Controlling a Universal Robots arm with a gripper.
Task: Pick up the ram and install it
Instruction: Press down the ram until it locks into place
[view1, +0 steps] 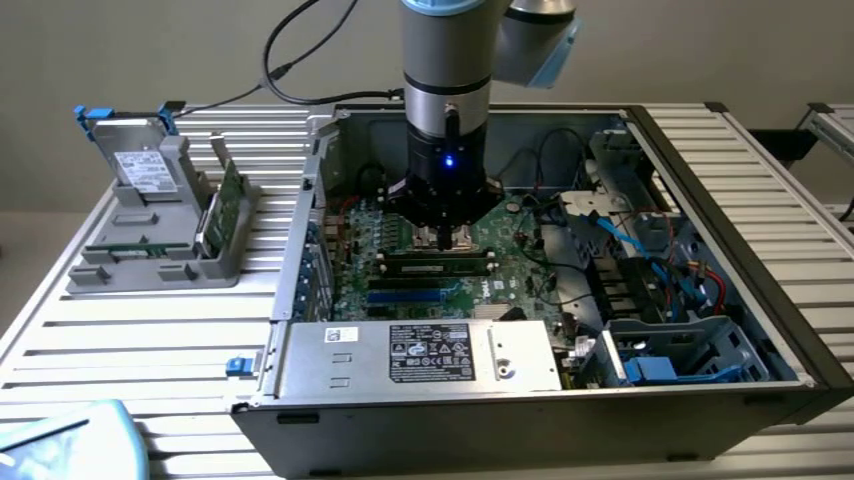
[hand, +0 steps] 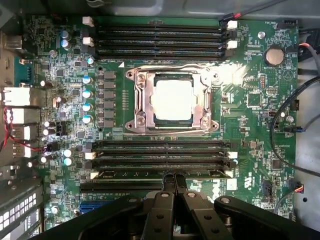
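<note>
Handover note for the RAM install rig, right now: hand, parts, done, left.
Hand: shut, holding nothing, fingertips together at the top edge of the ram; contact unclear.
Ram: sitting in a motherboard slot beside the CPU socket, inside the open case.
Done: ram is out of the hand and in the slot.
Left: full seating unconfirmed; latch state can't be told.

The hand (view1: 447, 238) is hanging shut over the motherboard (view1: 514, 240), just above the ram (view1: 430, 267) sitting in its slot.
</note>
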